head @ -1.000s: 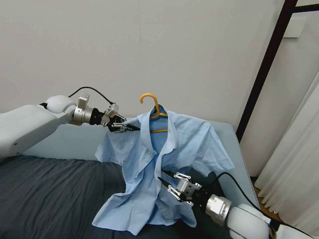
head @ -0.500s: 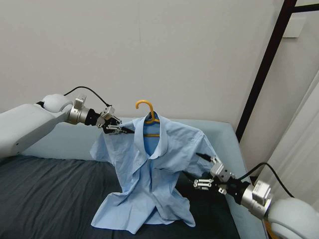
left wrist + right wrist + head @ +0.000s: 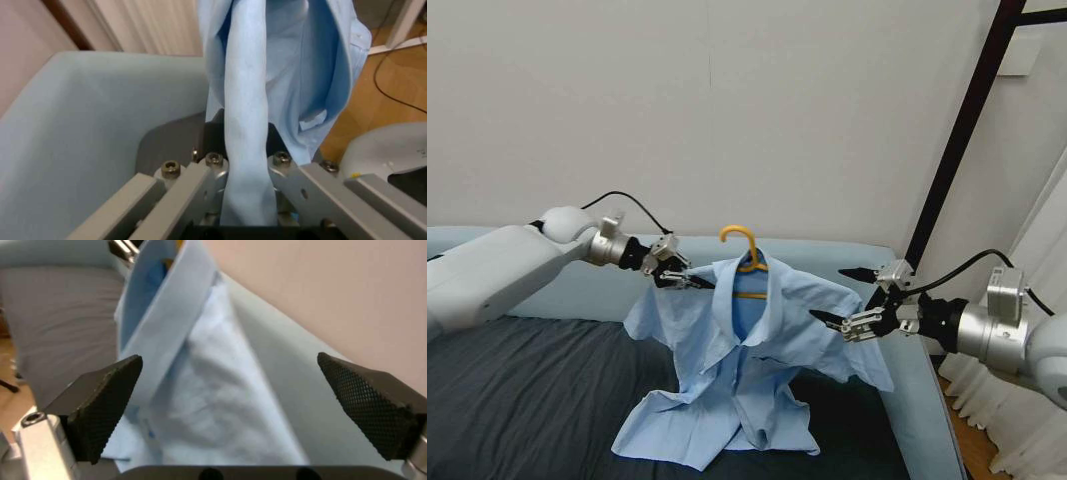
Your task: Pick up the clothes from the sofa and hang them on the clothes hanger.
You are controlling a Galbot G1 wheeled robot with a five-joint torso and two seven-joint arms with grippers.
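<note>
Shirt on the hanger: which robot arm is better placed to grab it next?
Right, probably. The right gripper is open beside the free shoulder of the shirt; the left gripper is shut on the opposite shoulder, holding it up.

The shirt (image 3: 752, 350) is thin, pale blue woven cloth, matt and softly creased. The hanger (image 3: 747, 245) looks like glossy yellow plastic. The left tool (image 3: 695, 281) has bare, dull metal links with shiny screw heads. The right tool (image 3: 829, 295) carries black pads (image 3: 107, 400) with a fine diamond-grid texture, matt like rubber. The left arm (image 3: 497, 275) and right arm (image 3: 1047, 350) wear smooth white shells with a faint sheen. The sofa (image 3: 577, 290) has smooth pale blue upholstery and a dark grey, matt cloth seat. The floor (image 3: 350, 127) looks like polished wood.
</note>
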